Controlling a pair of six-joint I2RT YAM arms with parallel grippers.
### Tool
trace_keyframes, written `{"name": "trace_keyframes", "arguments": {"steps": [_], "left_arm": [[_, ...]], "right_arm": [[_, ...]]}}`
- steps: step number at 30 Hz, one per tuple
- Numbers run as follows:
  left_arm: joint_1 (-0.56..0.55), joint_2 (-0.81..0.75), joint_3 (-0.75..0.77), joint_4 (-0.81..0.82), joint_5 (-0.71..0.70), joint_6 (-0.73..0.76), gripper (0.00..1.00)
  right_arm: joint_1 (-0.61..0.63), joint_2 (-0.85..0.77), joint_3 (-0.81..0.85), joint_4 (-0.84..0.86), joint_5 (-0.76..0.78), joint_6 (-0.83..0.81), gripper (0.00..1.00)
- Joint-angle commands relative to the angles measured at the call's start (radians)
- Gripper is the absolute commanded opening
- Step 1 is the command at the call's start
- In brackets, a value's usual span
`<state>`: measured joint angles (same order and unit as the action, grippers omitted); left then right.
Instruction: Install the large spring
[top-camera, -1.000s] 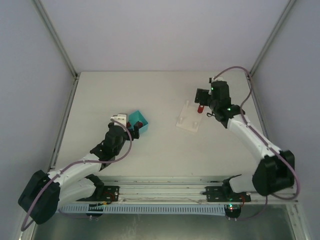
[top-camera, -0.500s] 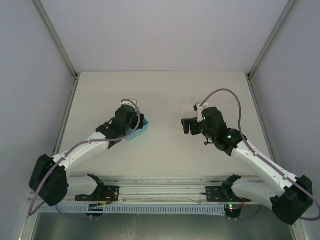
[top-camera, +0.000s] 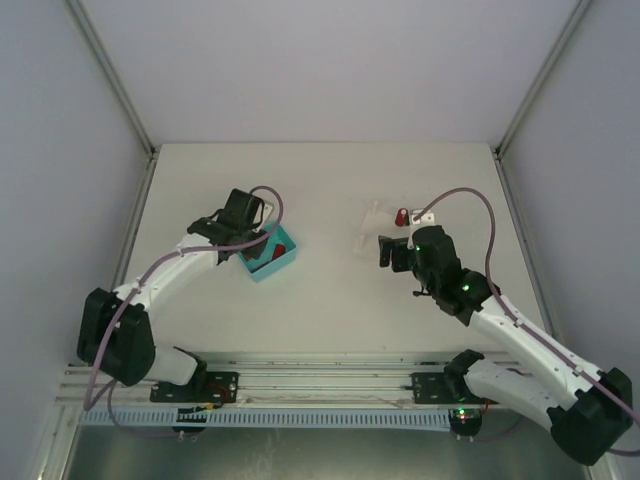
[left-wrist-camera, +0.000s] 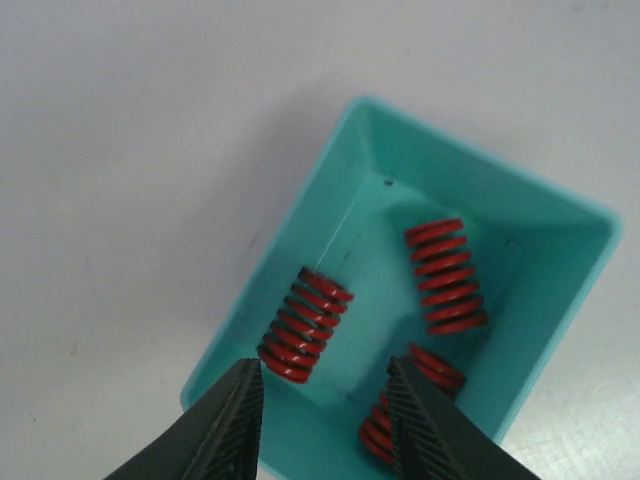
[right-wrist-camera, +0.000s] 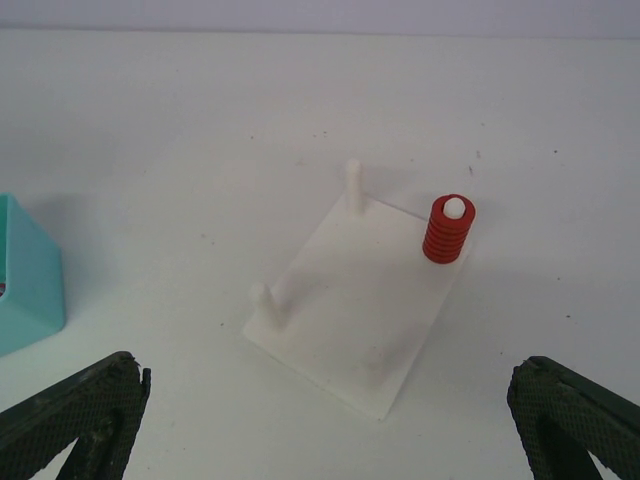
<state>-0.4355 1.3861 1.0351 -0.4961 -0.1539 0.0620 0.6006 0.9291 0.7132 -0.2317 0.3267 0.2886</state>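
Spread left claw (left-wrist-camera: 322, 400), empty, above bin (left-wrist-camera: 330, 190) of springs (left-wrist-camera: 445, 275) a little left of middle; wide-spread right claw (right-wrist-camera: 320, 420), empty, before plate (right-wrist-camera: 350, 320).

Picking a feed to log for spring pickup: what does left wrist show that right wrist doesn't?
Left wrist only: the inside of the teal bin, with at least three loose red springs lying in it, one partly hidden behind the open left gripper. Right wrist only: the white base plate with its pegs, one carrying a seated spring, the rest bare, framed by the wide-open right gripper. Both: the bin, though right wrist catches only an outer corner, and the white table.
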Motion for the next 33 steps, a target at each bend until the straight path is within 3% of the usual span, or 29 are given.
{"name": "trace_keyframes", "arguments": {"steps": [1,33], "left_arm": [[0.038,0.037,0.027,-0.094,0.043,0.084,0.38],[0.063,0.343,0.122,-0.156,0.050,0.126,0.40]], "right_arm": [[0.002,-0.012,-0.012,0.023,0.035,0.017,0.99],[0.002,-0.027,-0.022,0.034,0.025,0.024,0.99]]}}
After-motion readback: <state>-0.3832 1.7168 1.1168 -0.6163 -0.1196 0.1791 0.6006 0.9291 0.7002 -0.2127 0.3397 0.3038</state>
